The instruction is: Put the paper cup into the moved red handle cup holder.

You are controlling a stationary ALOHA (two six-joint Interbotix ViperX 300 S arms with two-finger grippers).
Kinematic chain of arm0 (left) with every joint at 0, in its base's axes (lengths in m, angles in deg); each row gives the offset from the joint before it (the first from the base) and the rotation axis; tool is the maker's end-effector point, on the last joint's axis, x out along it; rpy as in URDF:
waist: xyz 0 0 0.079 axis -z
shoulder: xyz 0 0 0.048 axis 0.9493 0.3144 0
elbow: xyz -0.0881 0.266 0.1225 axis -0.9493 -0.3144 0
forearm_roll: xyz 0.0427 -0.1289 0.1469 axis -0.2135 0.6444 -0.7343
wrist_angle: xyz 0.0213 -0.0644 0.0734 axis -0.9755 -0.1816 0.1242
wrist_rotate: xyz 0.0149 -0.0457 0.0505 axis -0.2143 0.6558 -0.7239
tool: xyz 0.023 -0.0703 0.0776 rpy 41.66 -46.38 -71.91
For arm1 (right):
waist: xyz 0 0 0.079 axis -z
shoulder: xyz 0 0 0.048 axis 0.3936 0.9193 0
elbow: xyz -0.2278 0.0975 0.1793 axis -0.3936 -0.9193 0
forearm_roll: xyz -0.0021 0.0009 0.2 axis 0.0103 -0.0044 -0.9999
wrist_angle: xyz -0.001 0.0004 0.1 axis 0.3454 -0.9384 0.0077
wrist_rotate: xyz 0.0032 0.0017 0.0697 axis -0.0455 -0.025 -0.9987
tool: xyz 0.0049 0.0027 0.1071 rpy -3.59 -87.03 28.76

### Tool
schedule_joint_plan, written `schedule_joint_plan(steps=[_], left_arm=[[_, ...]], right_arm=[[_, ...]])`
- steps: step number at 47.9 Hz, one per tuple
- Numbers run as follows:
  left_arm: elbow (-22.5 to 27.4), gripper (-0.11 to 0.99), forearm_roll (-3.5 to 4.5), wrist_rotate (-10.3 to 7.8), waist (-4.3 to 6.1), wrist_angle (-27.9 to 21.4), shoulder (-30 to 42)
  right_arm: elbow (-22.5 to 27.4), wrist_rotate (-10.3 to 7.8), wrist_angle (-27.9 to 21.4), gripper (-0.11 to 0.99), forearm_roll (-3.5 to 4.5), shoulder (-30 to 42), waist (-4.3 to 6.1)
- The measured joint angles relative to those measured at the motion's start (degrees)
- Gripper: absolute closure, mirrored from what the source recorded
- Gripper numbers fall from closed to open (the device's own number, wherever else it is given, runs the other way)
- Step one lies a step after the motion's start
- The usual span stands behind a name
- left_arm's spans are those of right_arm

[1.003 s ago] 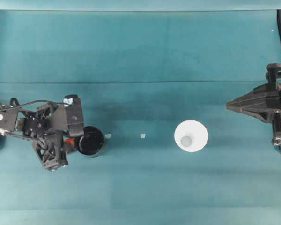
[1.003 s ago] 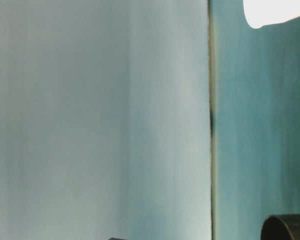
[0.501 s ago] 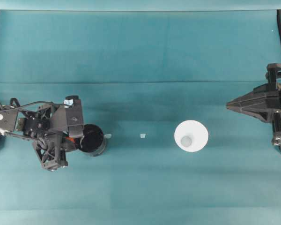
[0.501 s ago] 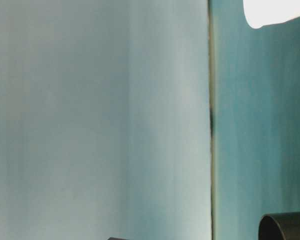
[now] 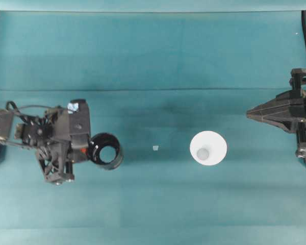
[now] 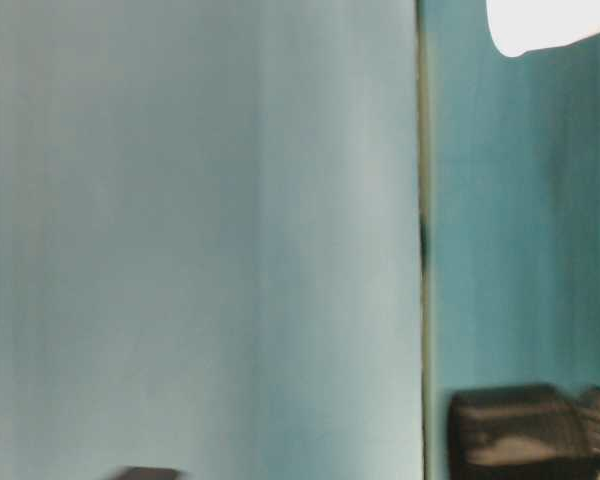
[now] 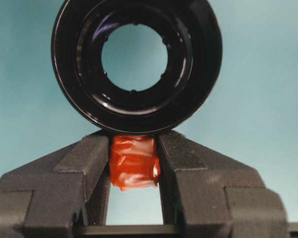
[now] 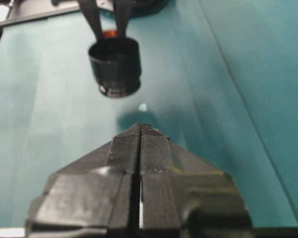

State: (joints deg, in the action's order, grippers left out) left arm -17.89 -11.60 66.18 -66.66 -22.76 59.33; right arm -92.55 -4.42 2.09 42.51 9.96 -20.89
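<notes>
Left gripper (image 7: 134, 163) is clamped on the red-orange handle stub of the red handle cup holder (image 5: 106, 151), fingers (image 7: 82, 163) on either side of the stub. In the right wrist view the holder appears lifted off the tabletop (image 5: 158, 61), with a shadow beneath; the left wrist view looks straight through its open ring bottom. Holder sits at the left of the overhead view.

Paper cup (image 5: 208, 148) stands upright, rim up, right of centre, well apart from the holder. A small pale scrap (image 5: 155, 148) lies between them.

Right gripper (image 8: 139, 131) is closed with nothing in it, jaws pressed together, parked at the far right edge, apart from the cup.

Handling guess: cup looks light, thin-walled, easy to crush or tip. Best taken gently across the upper wall below the rim, or by one rim edge, with little squeeze. Holder looks stiff and glossy, probably slippery; the stub is the sensible hold.
</notes>
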Motion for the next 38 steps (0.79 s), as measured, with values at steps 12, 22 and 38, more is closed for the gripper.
schedule_joint_plan(steps=[12, 22, 38], left_arm=[[7.56, 0.58, 0.0, -6.86, -2.37, -11.87, -1.76], [10.11, 0.58, 0.0, -7.73, -2.81, -12.74, -0.26], [19.07, 0.58, 0.0, -11.16, -3.78, -12.57, 8.61]], right_arm=[[0.0, 0.0, 0.0, 0.98, 0.0, 0.0, 0.18], [0.0, 0.0, 0.0, 0.98, 0.0, 0.0, 0.26], [0.0, 0.0, 0.0, 0.98, 0.09, 0.0, 0.26]])
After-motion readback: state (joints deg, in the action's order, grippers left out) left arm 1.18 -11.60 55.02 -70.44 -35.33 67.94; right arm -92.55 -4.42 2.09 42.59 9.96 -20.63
